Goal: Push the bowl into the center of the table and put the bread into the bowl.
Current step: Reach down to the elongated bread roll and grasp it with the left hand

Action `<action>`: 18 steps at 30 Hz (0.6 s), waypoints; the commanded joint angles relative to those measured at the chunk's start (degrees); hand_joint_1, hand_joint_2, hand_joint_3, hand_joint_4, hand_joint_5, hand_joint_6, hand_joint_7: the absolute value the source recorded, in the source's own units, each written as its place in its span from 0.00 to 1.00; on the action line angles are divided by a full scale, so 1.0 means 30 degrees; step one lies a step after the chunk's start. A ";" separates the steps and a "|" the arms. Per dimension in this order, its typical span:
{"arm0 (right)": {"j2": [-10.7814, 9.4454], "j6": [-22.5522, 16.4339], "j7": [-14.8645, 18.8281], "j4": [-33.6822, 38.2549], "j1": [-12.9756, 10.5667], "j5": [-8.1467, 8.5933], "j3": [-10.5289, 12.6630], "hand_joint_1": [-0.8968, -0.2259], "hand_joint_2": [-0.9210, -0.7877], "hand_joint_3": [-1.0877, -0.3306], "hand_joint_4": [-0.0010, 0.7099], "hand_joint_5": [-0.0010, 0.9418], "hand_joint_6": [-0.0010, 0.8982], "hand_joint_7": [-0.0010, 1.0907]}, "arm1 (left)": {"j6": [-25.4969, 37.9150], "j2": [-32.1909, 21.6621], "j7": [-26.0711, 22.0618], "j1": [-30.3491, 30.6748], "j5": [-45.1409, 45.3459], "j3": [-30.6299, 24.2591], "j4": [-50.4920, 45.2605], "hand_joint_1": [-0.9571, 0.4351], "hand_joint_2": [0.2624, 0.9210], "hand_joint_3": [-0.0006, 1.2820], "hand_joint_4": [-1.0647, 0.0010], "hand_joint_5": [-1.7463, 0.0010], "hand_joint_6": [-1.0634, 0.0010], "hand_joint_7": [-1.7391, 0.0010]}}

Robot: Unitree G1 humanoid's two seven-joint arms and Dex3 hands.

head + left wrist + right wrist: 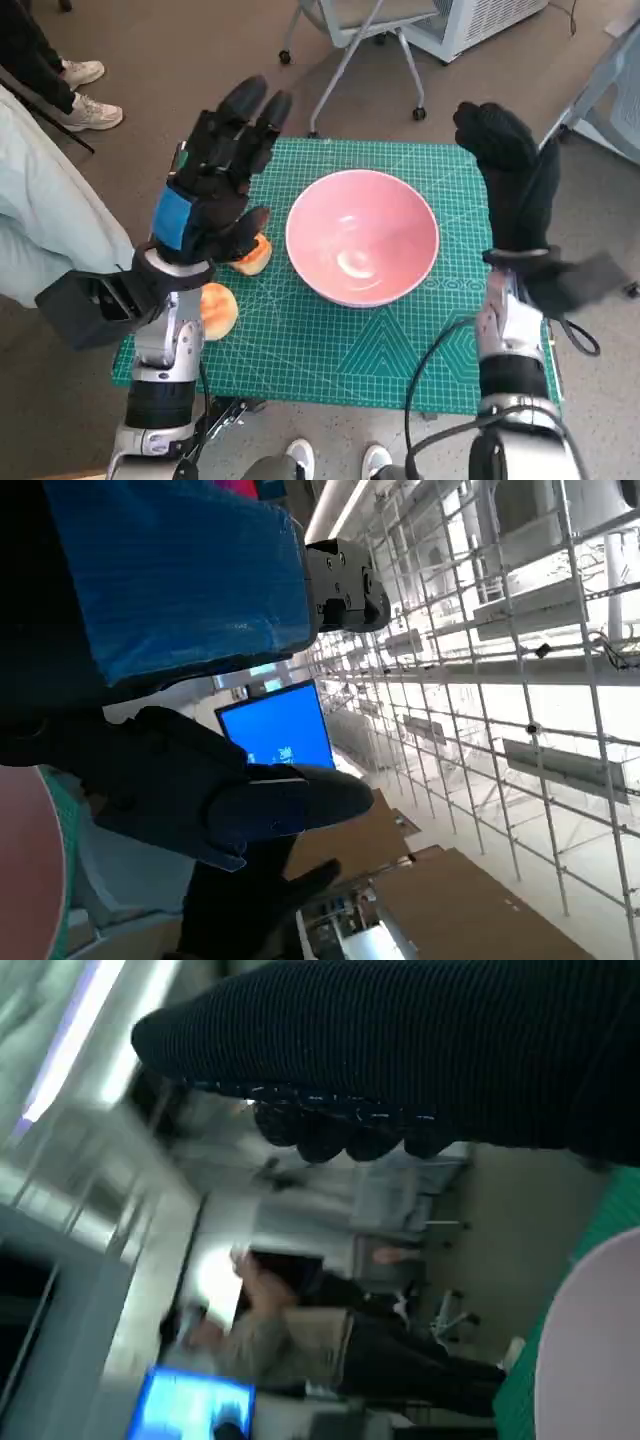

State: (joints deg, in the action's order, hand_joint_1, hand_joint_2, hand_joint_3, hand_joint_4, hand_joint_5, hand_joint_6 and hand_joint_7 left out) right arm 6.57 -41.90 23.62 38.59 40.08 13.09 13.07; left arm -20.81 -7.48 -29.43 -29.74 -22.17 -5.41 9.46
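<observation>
Worktop: green cutting mat (330, 350) covering a small table, grey floor around it.
Bowl: pink bowl (362, 237) sits about mid-mat, upright.
Bread: two pieces of bread (252, 256) and (217, 309) lie on the mat to the bowl's left (both partly hidden by the left arm).
Left hand (215, 175): raised above the bread, fingers (248, 108) spread, holding nothing.
Right hand (515, 170): raised beside the bowl's right rim, fingers extended, holding nothing.

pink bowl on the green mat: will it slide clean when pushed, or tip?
The pink bowl probably slides rather than tips: it looks wide and shallow, sitting upright. Its glossy inside suggests a hard, slick shell, so a hand may slip along the rim. The green mat looks matte and may drag a little; a low push on the wall seems safer.
</observation>
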 commanded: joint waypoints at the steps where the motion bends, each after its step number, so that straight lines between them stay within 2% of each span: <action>1: 0.0059 0.1193 0.0085 -0.2428 -0.1401 0.0010 -0.0776 0.38 0.00 0.41 0.27 0.01 0.26 0.21 | 0.0154 0.0123 -0.0147 -0.0545 0.0104 0.0281 -0.0320 0.27 1.00 0.39 0.88 1.00 1.00 0.75; 4: -0.0053 0.1793 -0.0135 -0.3752 -0.1893 0.0073 -0.1100 0.37 0.00 0.41 0.27 0.01 0.25 0.24 | 0.0178 0.0124 -0.0310 -0.0624 0.0040 0.0343 -0.0295 0.27 1.00 0.39 0.88 1.00 1.00 0.75; 5: -0.0080 0.1980 -0.0214 -0.4184 -0.2070 0.0060 -0.1212 0.37 0.00 0.41 0.27 0.01 0.21 0.30 | 0.0177 0.0126 -0.0358 -0.0656 0.0028 0.0359 -0.0288 0.27 1.00 0.38 0.89 1.00 1.00 0.75; 9: -0.0116 0.2538 -0.0373 -0.5296 -0.2562 -0.0004 -0.1559 0.37 0.00 0.42 0.28 0.00 0.15 0.42 | 0.0213 0.0129 -0.0508 -0.0756 -0.0037 0.0364 -0.0247 0.27 1.00 0.38 0.89 1.00 1.00 0.75; 18: 0.0053 0.2802 -0.0499 -0.5895 -0.2851 -0.0384 -0.2119 0.34 0.00 0.43 0.28 0.00 0.12 0.46 | 0.0273 0.0117 -0.0671 -0.0834 -0.0110 0.0289 -0.0219 0.27 1.00 0.39 0.89 1.00 1.00 0.75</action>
State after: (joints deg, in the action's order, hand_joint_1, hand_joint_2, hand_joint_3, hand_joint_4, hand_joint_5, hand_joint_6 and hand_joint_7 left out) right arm 6.42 -34.36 22.51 20.89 32.72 12.88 7.24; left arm -20.43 -7.02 -31.08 -31.33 -22.32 -4.58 9.44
